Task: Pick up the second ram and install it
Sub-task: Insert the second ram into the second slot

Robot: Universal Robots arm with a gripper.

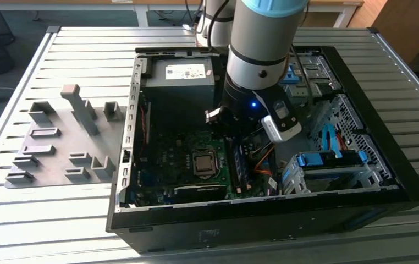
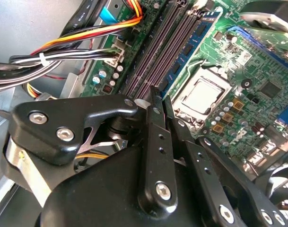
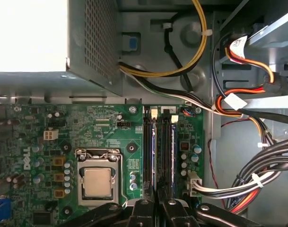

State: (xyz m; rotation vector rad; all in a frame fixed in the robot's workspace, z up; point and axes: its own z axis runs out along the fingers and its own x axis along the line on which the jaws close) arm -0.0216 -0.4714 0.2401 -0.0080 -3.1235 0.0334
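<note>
1. On the left part of the desk (image 1: pixel 84 214), near its left edge, I see a flat grey plate with grey holder blocks (image 1: pixel 62 137) standing on it.
2. The open computer case (image 1: pixel 268 220) takes the middle and the right part of the desk, and its front wall is close to the near edge.
3. Inside the case lies the green motherboard (image 3: pixel 101 123). The square silver processor (image 3: pixel 97 182) sits in its socket, apart from the memory slots.
4. Just beside the processor socket, to the exterior view's right, are the long dark memory slots. The second ram (image 1: pixel 240 165) stands upright in one slot as a thin strip with black chips. In the second wrist view it runs straight toward the fingertips.
5. The gripper (image 2: pixel 161 100) hangs from the arm directly over the end of these slots that is toward the far side of the desk. Its two fingers (image 2: pixel 155 142) are narrow, almost together, and in line with the stick. I cannot tell if the tips touch its top edge.
6. Beyond the slots, a bundle of coloured cables (image 3: pixel 257 175) goes along the metal wall of the case.
7. Nearest the desk's right edge, a drive cage with blue clips (image 1: pixel 330 159) is in the near right corner of the case.
</note>
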